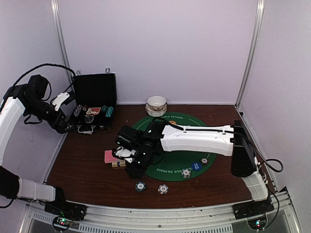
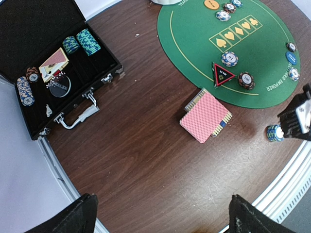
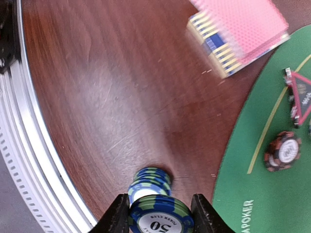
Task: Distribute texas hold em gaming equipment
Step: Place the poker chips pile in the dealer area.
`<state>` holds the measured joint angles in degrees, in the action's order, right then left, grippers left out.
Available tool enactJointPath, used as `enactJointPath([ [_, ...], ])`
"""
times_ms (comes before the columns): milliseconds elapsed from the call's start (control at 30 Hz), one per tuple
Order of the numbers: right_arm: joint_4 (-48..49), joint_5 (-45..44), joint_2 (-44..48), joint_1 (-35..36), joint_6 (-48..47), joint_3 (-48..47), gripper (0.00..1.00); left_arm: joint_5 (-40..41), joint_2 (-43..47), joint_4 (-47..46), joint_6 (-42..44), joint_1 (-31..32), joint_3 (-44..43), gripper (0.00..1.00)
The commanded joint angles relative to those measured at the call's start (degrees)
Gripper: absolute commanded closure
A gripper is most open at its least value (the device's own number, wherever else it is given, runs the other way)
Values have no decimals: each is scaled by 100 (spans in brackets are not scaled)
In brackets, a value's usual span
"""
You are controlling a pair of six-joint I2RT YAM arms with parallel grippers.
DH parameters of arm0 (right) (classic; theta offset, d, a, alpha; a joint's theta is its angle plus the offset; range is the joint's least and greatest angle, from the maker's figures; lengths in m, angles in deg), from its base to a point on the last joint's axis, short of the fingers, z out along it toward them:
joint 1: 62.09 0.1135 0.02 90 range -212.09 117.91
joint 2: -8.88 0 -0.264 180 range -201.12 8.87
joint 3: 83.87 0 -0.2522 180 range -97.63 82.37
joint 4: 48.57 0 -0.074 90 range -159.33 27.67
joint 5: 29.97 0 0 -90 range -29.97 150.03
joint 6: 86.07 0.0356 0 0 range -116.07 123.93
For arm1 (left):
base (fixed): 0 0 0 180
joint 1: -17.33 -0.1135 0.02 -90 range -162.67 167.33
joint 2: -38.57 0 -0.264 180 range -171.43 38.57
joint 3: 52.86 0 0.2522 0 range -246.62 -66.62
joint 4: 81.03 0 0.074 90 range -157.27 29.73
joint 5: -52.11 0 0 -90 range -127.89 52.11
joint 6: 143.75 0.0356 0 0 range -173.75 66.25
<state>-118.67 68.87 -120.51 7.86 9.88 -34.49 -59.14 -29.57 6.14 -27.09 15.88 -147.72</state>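
well, the right gripper [image 3: 160, 213] reaches across to the near left part of the table [image 2: 136, 160], and its jaws are clamped on a blue-and-green chip [image 3: 160, 224] marked 50, which fills the gap and touches both fingers. just behind it a short stack of matching chips [image 3: 149, 180] sits on the bare wood, close to the table's metal edge and off the green mat [image 2: 194, 43]. the pink-backed deck of cards [image 2: 205, 116] lies on the wood just beside the mat's rim. on the mat near that rim sits the red-rimmed triangle marker [image 2: 223, 75], with a brown chip [image 2: 246, 79] beside it and a white chip [image 2: 229, 58] just past it. an orange disc [image 2: 211, 4] lies at the far side of the mat and a blue disc [image 2: 290, 57] near its right edge. the left gripper [image 2: 161, 213] hangs high over the table with jaws wide apart, holding nothing. the black case [image 2: 29, 29] stands open at the far left corner, teal chip stacks [image 2: 82, 42] in its tray. two stacked white bowls [image 1: 156, 103] sit behind the mat.
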Motion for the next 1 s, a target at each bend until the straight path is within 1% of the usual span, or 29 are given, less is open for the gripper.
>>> enactJointPath([
  [0, -305, -355, 432, -402, 89, -276, 88, -9, 75, -84, 36, -37, -55, 2],
  [100, -329, -494, 472, -685, 162, -174, 90, 5, 88, -87, 41, -46, -46, 2],
  [233, -258, -616, 504, -1057, 254, 103, 91, 3, 89, -73, 42, -40, -59, 2],
  [400, 117, -602, 583, -1355, 292, 668, 91, 19, 83, -67, 50, -47, -72, 3],
  [567, 310, -580, 451, -1436, 283, 875, 90, -12, 51, -64, 48, -40, -97, 2],
  [967, 683, -223, 154, -1362, 436, 1164, 88, 10, 56, -66, 59, -42, -55, 2],
])
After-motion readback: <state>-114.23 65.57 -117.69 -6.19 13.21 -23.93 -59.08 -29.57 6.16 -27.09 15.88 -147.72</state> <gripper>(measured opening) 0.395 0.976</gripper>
